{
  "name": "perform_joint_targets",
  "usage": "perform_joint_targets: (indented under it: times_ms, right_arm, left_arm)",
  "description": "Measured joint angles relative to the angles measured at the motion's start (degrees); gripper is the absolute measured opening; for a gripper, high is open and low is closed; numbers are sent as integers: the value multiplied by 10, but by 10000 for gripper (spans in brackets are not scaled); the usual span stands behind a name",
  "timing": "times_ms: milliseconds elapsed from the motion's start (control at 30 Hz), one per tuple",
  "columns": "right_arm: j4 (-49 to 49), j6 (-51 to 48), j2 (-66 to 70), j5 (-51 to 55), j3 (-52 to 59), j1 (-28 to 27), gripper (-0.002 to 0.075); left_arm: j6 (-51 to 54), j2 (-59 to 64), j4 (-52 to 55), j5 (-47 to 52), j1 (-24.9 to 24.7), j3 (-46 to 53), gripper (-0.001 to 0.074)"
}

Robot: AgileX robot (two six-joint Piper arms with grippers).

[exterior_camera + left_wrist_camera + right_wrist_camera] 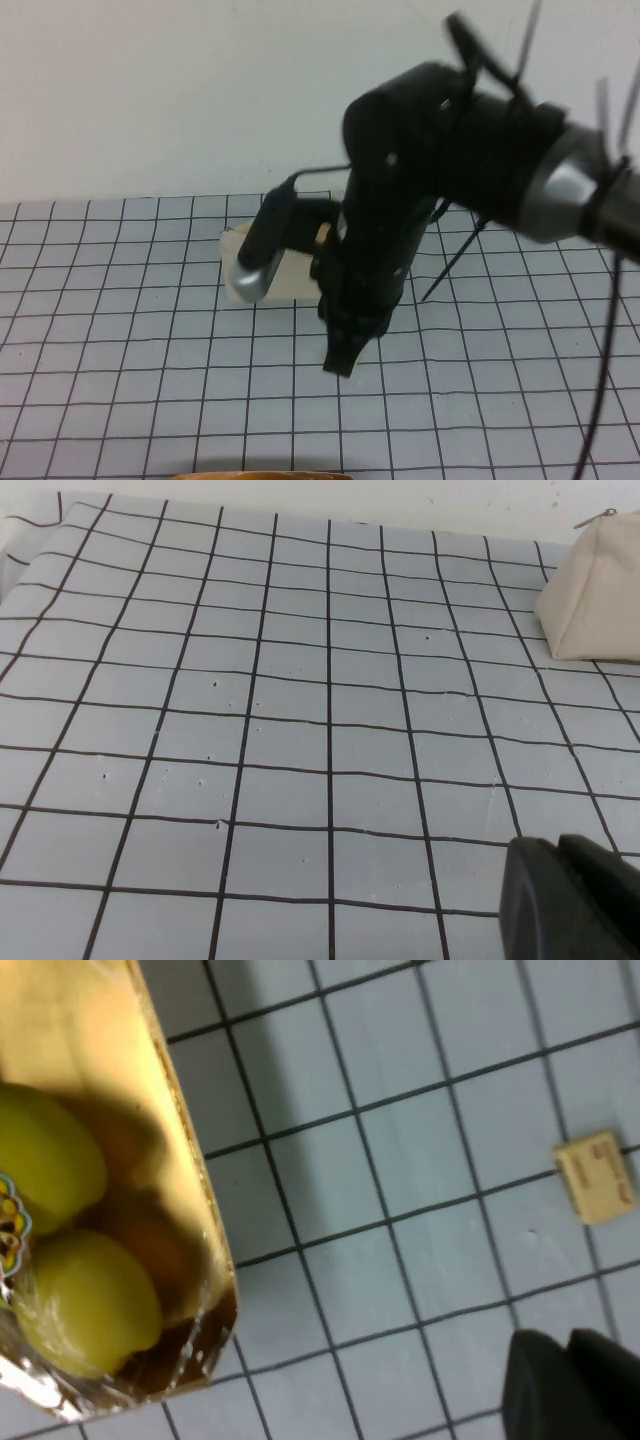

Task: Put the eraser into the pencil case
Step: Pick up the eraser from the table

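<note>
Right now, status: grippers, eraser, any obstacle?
Right gripper above mat, before case. Left gripper over mat, apart from case. Eraser loose on mat. Fruit tray clear of it.

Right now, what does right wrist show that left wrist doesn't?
Only right wrist: the eraser lying flat on the grid mat, apart from a wrapped tray holding yellow-green fruit. Only left wrist: one end of the pencil case resting on the mat, zipper pull at its top. Both: the gridded mat and a dark edge of that arm's own gripper, left gripper and right gripper, above the mat, gripping nothing visible.
</note>
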Motion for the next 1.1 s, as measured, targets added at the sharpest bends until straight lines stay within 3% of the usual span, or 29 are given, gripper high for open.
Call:
perform_joint_targets:
  times_ms: [133, 167, 300, 400, 600, 1100]
  right_arm:
    - [-12, 37, 40, 0, 0, 6, 134]
    - [-24, 75, 56, -1, 0, 6, 225]
    - [-43, 186, 82, -38, 0, 5, 460]
    - [-47, 264, 102, -59, -10, -1, 545]
    - [-29, 369, 146, -67, -49, -37, 575]
    - [0, 396, 222, -81, -97, -49, 558]
  left_arm:
    - [0, 0, 0, 0, 0, 0, -1]
    - [0, 0, 0, 0, 0, 0, -1]
    - [0, 0, 0, 0, 0, 0, -1]
    - [0, 0, 0, 0, 0, 0, -1]
    - [0, 0, 0, 0, 0, 0, -1]
    - [0, 0, -1, 0, 0, 0, -1]
